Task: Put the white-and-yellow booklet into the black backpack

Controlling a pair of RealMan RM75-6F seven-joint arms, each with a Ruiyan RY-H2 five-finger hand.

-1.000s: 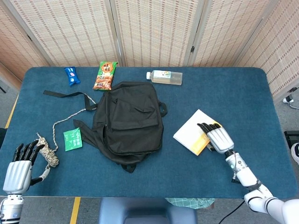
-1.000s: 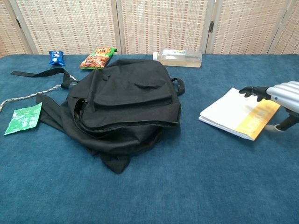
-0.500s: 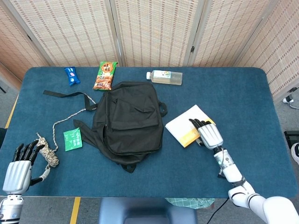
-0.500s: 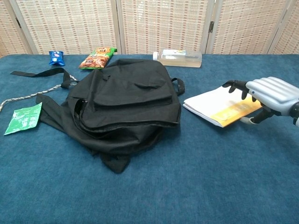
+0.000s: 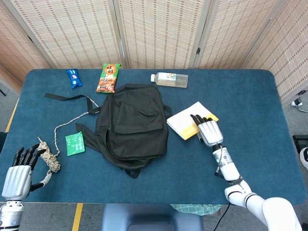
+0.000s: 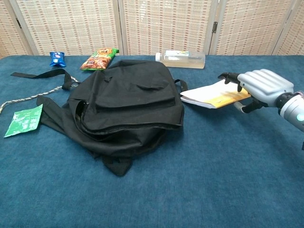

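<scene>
The right hand (image 5: 208, 131) covers the near right part of the booklet (image 5: 185, 121), and whether its thumb is under the cover cannot be made out. The left hand (image 5: 18, 174) sits at the lower left corner of the head view, its wrist cut by the bottom edge; the chest view misses it. The backpack (image 6: 126, 102) hides its own opening. Print on the bottle (image 5: 169, 79) is too small to read.

Bright, even overhead light, soft faint shadows, sharp focus, no glare.
</scene>
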